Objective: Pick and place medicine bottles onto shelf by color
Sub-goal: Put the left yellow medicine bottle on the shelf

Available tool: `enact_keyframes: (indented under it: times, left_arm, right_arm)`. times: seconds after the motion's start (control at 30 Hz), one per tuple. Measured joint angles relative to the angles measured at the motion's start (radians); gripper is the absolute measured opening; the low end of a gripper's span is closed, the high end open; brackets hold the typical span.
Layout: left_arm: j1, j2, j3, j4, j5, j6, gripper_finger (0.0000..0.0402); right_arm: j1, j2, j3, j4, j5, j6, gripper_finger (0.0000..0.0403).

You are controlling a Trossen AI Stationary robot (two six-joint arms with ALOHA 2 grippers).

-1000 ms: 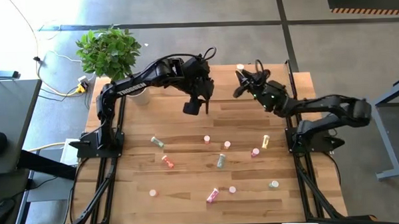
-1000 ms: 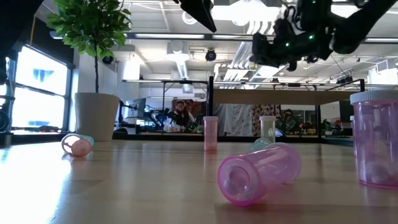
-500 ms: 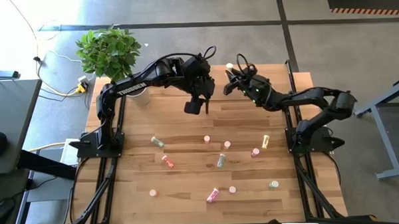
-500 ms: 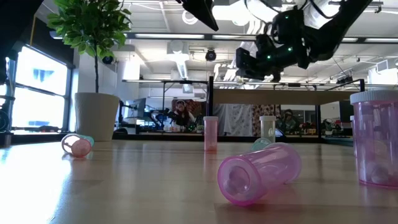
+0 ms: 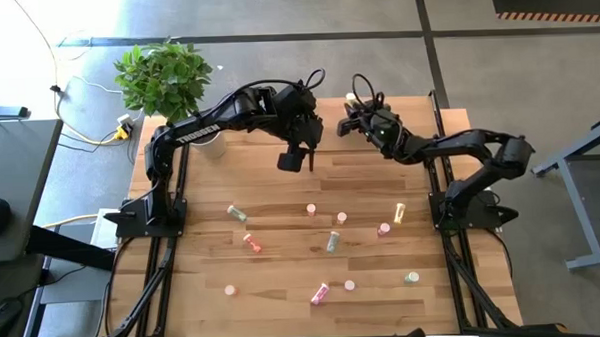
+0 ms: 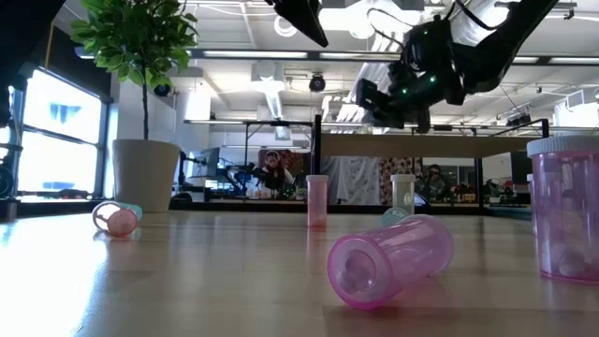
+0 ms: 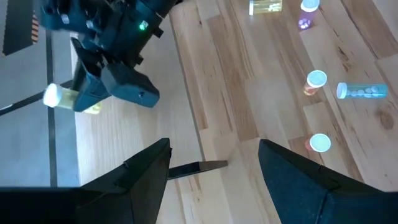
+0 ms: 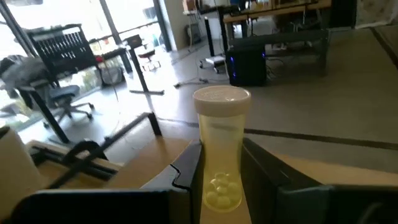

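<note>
While no writing is legible, right jaws clamp a yellow bottle (image 8: 221,149).

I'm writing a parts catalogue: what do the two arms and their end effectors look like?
Both arms are matte black jointed links. The left arm bears white lettering; its end effector has two broad, flat, tapering fingers. The right end effector is blocky, with loose black cables looping above and small green lights on its wrist.

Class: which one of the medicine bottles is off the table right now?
The yellow bottle clamped in the right end effector; every other bottle stands or lies on the tabletop.
</note>
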Motion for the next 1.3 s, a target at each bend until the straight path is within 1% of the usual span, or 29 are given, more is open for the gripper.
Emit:
enact_keyframes:
  times: [0.1, 0.2, 0.33, 0.43, 0.5, 0.6, 0.73, 0.83, 1.03, 1.13, 1.3]
  left_arm:
    - [0.000, 0.000, 0.000, 0.000, 0.000, 0.004, 0.0236]
    - [0.000, 0.000, 0.000, 0.000, 0.000, 0.003, 0.0236]
    - [0.000, 0.000, 0.000, 0.003, 0.000, 0.001, 0.0236]
    - [0.000, 0.000, 0.000, 0.011, 0.001, 0.000, 0.0236]
    - [0.000, 0.000, 0.000, 0.015, 0.002, 0.000, 0.0236]
    - [0.000, 0.000, 0.000, 0.028, 0.003, -0.001, 0.0236]
    - [0.000, 0.000, 0.000, 0.036, 0.003, -0.001, 0.0236]
    - [0.000, 0.000, 0.000, 0.036, 0.003, -0.001, 0.0236]
    - [0.000, 0.000, 0.000, 0.036, 0.003, -0.001, 0.0236]
    - [0.000, 0.000, 0.000, 0.035, 0.003, -0.001, 0.0236]
    - [0.000, 0.000, 0.000, 0.035, 0.003, -0.001, 0.0236]
  right_arm:
    - [0.003, -0.044, -0.014, 0.034, 0.000, -0.020, 0.0072]
    - [0.007, -0.134, -0.041, 0.031, 0.006, -0.049, 0.0072]
    - [0.019, -0.274, -0.128, 0.027, 0.067, -0.064, 0.0072]
    - [0.023, -0.321, -0.216, 0.053, 0.094, -0.024, 0.0072]
    - [0.023, -0.313, -0.258, 0.103, 0.093, 0.000, 0.0072]
    - [0.023, -0.276, -0.269, 0.154, 0.063, 0.003, 0.0072]
    - [0.011, -0.201, -0.209, 0.151, -0.011, -0.051, 0.0072]
    - [-0.008, -0.138, -0.172, 0.128, -0.029, -0.056, 0.0072]
    - [-0.049, -0.048, -0.118, 0.129, -0.162, -0.056, 0.0072]
    - [-0.069, -0.024, -0.097, 0.122, -0.220, -0.059, 0.0072]
    - [-0.090, -0.015, -0.063, 0.055, -0.249, -0.079, 0.0072]
